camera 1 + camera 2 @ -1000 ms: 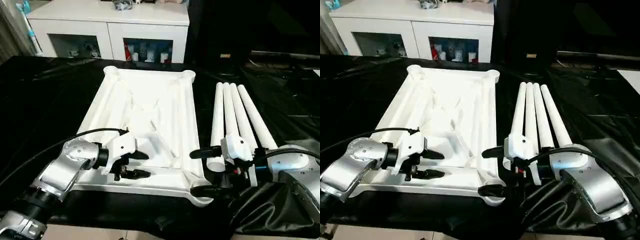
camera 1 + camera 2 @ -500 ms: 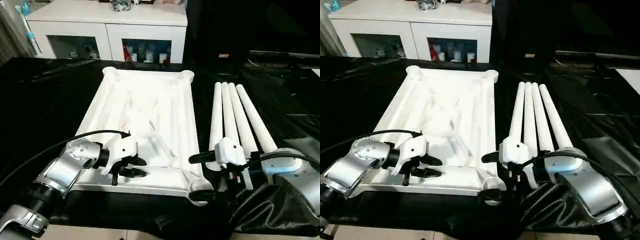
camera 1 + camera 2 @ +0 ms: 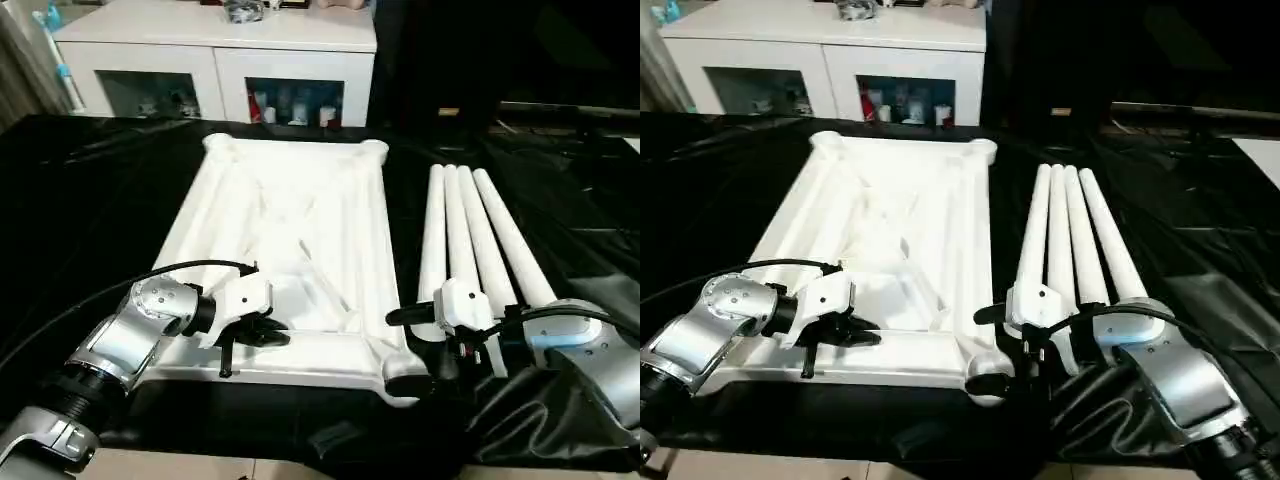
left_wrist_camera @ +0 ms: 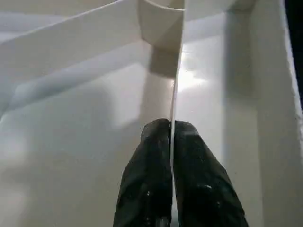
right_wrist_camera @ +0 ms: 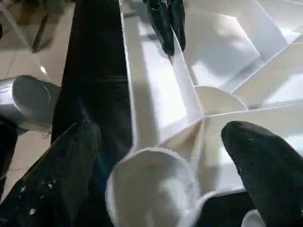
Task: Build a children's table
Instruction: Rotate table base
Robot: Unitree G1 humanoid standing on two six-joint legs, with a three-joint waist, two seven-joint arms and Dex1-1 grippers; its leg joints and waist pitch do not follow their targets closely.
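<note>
The white tabletop [image 3: 290, 200] lies underside up on the black-covered table, ribs and corner sockets showing. Four white legs [image 3: 470, 230] lie side by side to its right. My left gripper [image 3: 268, 337] is at the near edge of the tabletop, shut on a thin upright rib [image 4: 177, 85]; in the left wrist view its two black fingers [image 4: 147, 165] pinch that rib between them. My right gripper [image 3: 412, 348] is open, one finger on each side of the near right corner socket [image 5: 151, 184], not touching it.
A white cabinet with glass doors [image 3: 215, 60] stands behind the table. The black sheet [image 3: 90, 200] [image 3: 540, 420] covers the table all around the tabletop and bunches up under my right forearm. The table's front edge runs just below both arms.
My left gripper's fingers have closed from half open onto the tabletop's rib. The right gripper has stayed wide open and shifted slightly around the corner socket.
</note>
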